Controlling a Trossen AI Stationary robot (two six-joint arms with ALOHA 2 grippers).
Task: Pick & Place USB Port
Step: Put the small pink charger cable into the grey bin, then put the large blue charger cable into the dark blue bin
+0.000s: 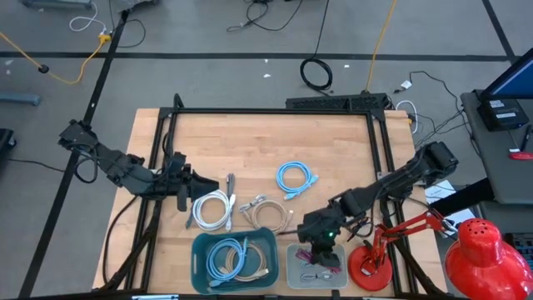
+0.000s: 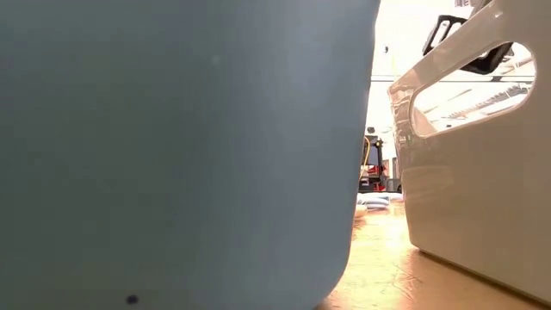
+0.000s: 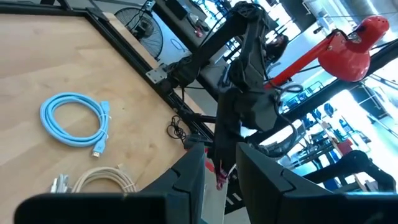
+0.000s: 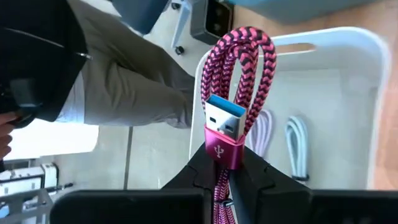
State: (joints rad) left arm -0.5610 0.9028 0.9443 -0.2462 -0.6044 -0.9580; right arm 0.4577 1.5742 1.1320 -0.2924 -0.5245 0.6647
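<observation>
Pinching a pink braided cable [image 4: 231, 81] right at its metal plug housing, the right gripper [image 4: 222, 167] is hanging over the white bin [image 4: 367, 56] at the near edge of the table, jaws pressed tight on the connector with the cord looped up above the fingers. Looks like it's about ready to drop it in; a couple of other cables are already lying in that bin. The cord is going to be light and floppy, so the stiff plug end is really the only solid spot to grab, and the braid is probably giving decent friction. Next over, the teal bin [image 1: 235, 260] is holding a few coiled cables. Further out on the wood, white [image 1: 212, 210], beige [image 1: 271, 215] and light blue [image 1: 295, 177] coils are waiting. The left gripper [image 1: 190, 185] is idling beside the white coil, jaws looking spread a bit.
</observation>
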